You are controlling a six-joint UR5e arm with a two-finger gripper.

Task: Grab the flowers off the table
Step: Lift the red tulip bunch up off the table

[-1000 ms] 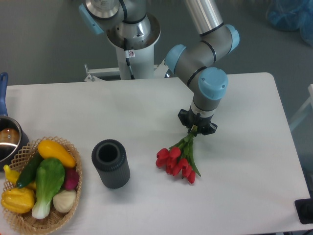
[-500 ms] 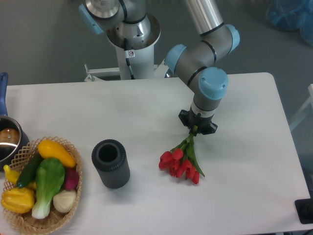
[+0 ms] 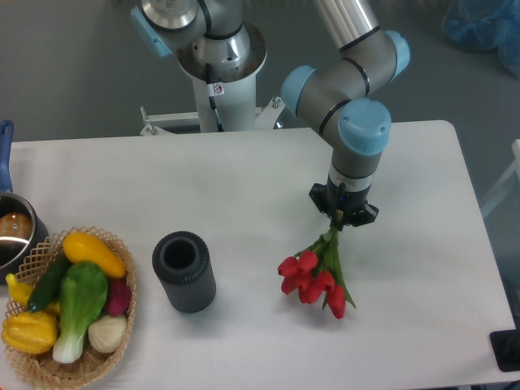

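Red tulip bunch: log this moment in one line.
gripper: shut on red tulip bunch | stems held, blooms hanging | white table

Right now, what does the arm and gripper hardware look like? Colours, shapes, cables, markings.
The arm is built of silver-grey cylindrical links with light blue round caps at the joints. Its base sits on a white pedestal carrying a thin dark cable and a small label too small to read. The gripper is small and black, on a black flange below the wrist; its fingers are hard to make out.
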